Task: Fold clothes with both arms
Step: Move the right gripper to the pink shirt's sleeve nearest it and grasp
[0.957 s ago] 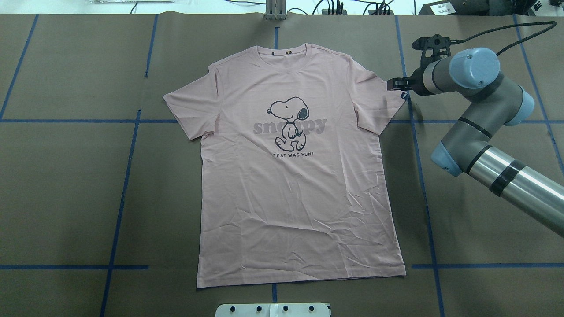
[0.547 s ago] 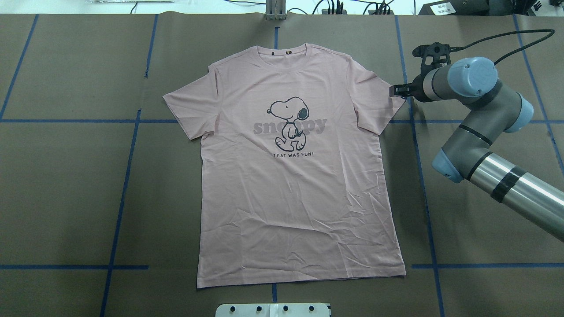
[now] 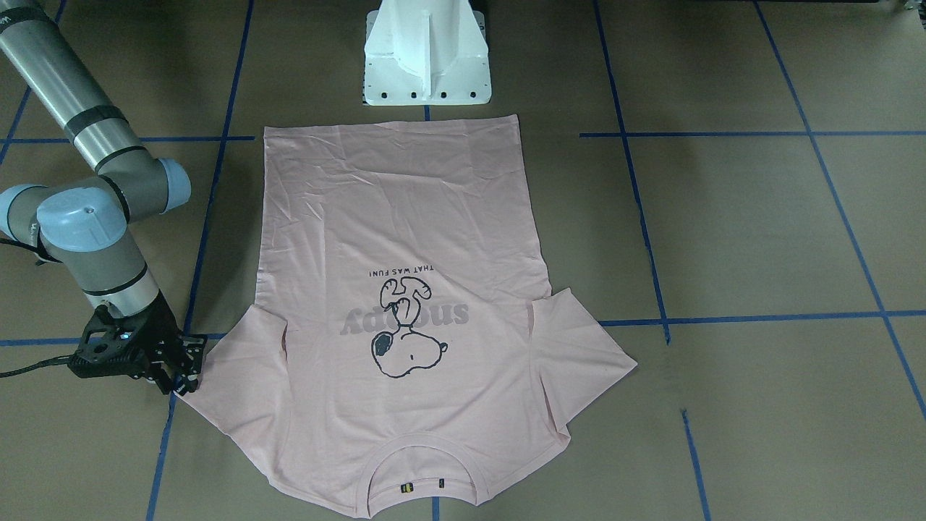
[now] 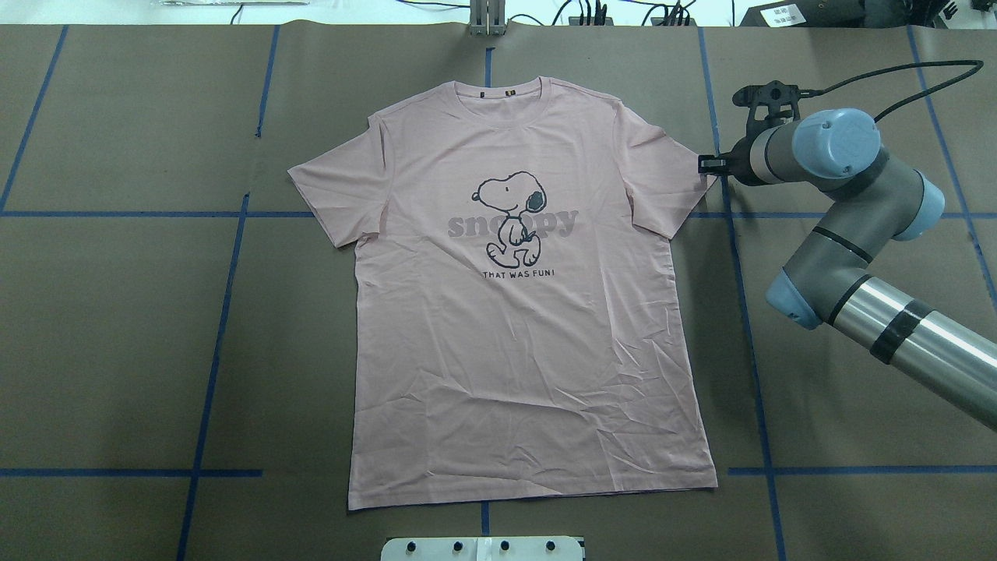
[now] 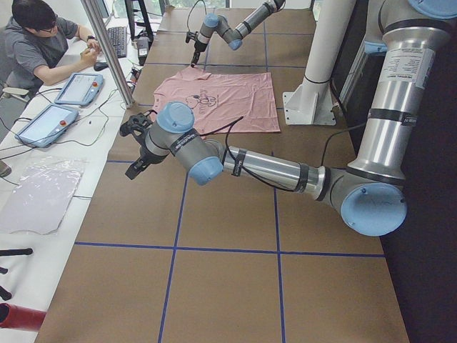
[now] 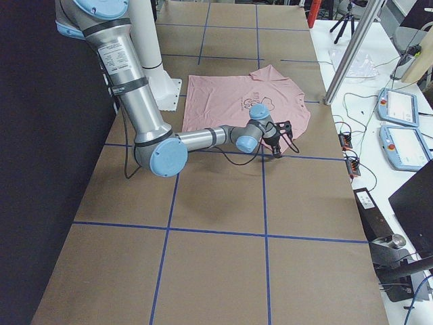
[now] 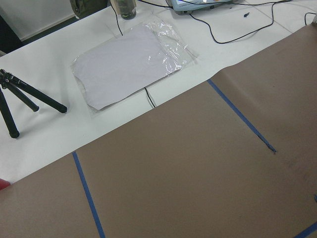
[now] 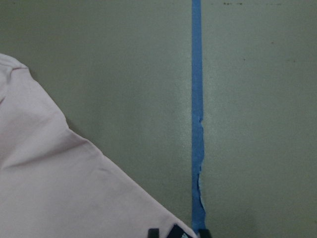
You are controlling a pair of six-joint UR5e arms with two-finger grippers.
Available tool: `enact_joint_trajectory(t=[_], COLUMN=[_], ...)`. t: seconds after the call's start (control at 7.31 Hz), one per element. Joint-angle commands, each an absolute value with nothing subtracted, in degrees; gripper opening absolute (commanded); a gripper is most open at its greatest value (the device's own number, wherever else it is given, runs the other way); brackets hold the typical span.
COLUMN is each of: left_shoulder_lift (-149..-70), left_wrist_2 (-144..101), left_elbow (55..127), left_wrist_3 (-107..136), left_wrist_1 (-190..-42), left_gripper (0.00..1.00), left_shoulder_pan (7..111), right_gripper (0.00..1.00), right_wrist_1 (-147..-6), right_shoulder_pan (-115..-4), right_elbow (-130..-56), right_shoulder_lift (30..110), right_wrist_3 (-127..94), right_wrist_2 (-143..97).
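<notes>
Right end effector (image 4: 702, 164) shifted outward | at T-shirt (image 4: 530, 351) sleeve hem corner

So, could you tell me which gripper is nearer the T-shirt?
Right. The right gripper is at the T-shirt's sleeve tip; the left gripper hangs apart from it, over bare table.

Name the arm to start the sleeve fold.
Right. The right gripper sits at the sleeve edge of the pale pink cotton T-shirt; the left gripper hangs well away from it.
</notes>
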State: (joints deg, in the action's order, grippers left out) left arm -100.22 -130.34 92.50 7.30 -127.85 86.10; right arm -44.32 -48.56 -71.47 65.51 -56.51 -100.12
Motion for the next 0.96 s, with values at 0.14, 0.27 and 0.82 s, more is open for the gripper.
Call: enact_joint_trajectory(t=[0.14,0.27,0.82], left_shoulder_lift=[-100.2,-100.2,-100.2], left_wrist_2=[-130.3,-130.3,-130.4], left_elbow=[92.5,92.5,92.5], left_wrist_3=[7.3,7.4,7.6], left_wrist_1=[-128.0,-128.0,-128.0], left_gripper=[1.00,1.00,1.00], left_shoulder_pan=[86.1,86.1,86.0], right_gripper=[0.00,0.00,0.00], right_wrist_1=[-44.7,-46.0,-69.7], right_shoulder_pan=[-48.3,-48.5,-43.3], right_elbow=[-71.9,-74.0,-84.0], right_shoulder_lift=[64.8,64.7,54.5], right_wrist_3=[-57.6,-57.6,-66.0], right_wrist_2=[-100.1,-100.2,-92.9])
